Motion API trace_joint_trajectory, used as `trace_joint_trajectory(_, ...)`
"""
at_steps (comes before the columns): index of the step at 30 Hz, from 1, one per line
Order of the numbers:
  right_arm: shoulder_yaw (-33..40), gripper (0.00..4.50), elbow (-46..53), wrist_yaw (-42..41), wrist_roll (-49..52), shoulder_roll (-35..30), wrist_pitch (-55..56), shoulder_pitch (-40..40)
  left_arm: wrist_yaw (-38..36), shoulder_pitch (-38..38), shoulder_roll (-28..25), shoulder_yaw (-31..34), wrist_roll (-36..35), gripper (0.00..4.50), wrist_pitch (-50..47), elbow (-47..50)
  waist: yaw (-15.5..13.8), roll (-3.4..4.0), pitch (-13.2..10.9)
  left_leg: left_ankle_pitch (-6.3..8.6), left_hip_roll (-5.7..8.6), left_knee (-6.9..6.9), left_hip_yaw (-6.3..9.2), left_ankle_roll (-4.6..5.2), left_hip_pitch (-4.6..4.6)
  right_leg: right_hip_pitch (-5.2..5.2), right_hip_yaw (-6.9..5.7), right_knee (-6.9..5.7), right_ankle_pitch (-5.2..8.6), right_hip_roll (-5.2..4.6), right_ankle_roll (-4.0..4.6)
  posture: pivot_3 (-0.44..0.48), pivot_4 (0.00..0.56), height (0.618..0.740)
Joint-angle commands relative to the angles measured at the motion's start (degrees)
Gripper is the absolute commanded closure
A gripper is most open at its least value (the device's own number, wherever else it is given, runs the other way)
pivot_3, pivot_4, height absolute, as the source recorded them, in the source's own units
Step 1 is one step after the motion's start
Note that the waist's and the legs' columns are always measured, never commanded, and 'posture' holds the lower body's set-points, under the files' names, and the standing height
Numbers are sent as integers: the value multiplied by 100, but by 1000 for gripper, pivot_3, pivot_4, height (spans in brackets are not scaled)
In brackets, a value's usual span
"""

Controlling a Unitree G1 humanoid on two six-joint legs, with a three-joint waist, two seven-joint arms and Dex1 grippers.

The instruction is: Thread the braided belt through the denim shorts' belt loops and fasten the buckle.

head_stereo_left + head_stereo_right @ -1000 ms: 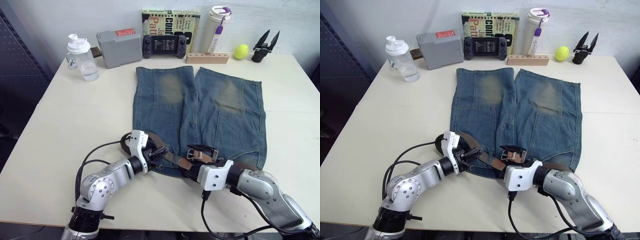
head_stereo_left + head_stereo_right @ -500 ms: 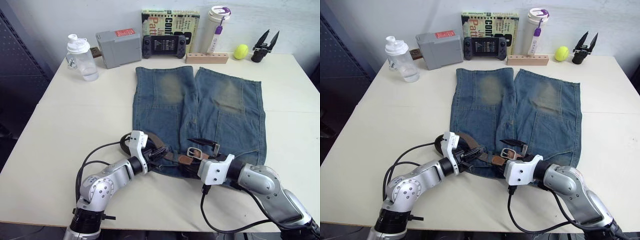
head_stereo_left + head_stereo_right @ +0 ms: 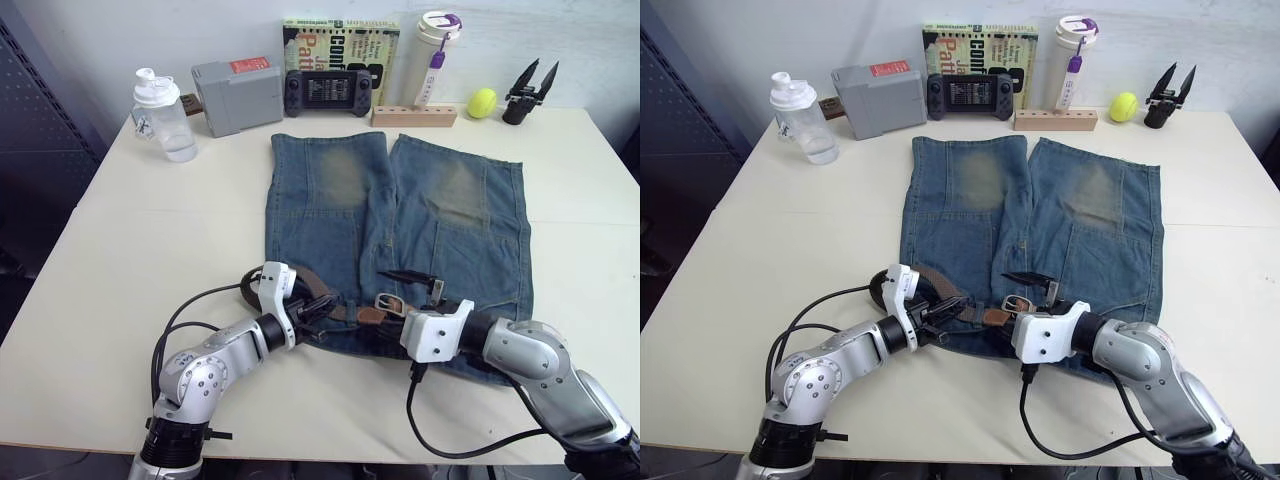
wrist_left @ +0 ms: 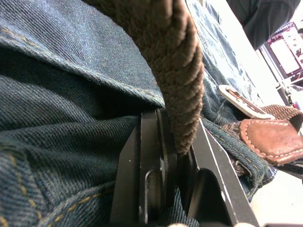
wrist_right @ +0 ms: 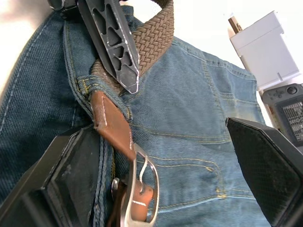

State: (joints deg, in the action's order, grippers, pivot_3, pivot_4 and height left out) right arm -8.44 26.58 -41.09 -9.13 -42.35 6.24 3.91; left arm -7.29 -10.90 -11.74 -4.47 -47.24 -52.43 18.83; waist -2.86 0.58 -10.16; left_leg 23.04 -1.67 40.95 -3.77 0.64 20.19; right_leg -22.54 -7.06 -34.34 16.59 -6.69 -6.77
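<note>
Left pincer [image 3: 318,306] lies at the near left corner of the denim shorts [image 3: 400,225], at the waistband, with its two black fingers [image 4: 156,175] closed on the braided belt [image 4: 177,71]; the wrist view shows the woven strap pinched between them, directly above the denim. From that grip the belt runs along the waistband toward the middle of the shorts, where its reddish-brown leather tip [image 5: 113,130] and the buckle [image 5: 144,182] lie on the cloth. The silver buckle frame rests just beside the leather tip, and the strap passes under a fold of denim at the waistband; which of the belt loops it sits in cannot be determined. Right pincer [image 3: 418,285] is positioned over the buckle area, fingers spread wide apart and holding nothing, one finger [image 5: 71,179] beside the leather tip and the other [image 5: 265,161] well clear over the denim. The shorts lie flat on the table [image 3: 140,230], waistband toward the near edge and legs pointing to the far edge. Along the far edge, left to right, stand a clear bottle [image 3: 163,115], a grey box [image 3: 238,95], a handheld console [image 3: 330,92], a book [image 3: 342,40], a wooden holder [image 3: 415,115], a white tumbler [image 3: 430,55], a tennis ball [image 3: 482,102] and a black spare gripper [image 3: 528,92].
</note>
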Motion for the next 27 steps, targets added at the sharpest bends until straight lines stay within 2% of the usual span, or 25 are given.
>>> trace_joint_trajectory(1,217,54,299,-98,193,-60,-53,-9,-135,87,66,-78,1,4500,-135,105,2,0,0,0,0,0,0,0,0,0,0,0,0,0,0,0,150,731)
trace_joint_trajectory(9,278,54,520,-473,342,-295,-367,-301,-162,81,100,-39,43,4500,-207,111,-3,0,0,0,0,0,1,0,0,0,0,-1,0,0,0,0,150,731)
trace_joint_trajectory(21,609,54,206,-286,175,-341,21,-203,-241,46,96,-66,107,4500,-255,94,5,0,0,0,0,1,0,0,-1,0,1,-2,0,0,0,0,150,731)
trace_joint_trajectory(27,570,54,264,-306,212,-326,6,-225,-563,32,36,-251,213,4500,-156,141,1,0,0,0,0,1,-2,0,0,0,0,-2,0,0,0,0,150,731)
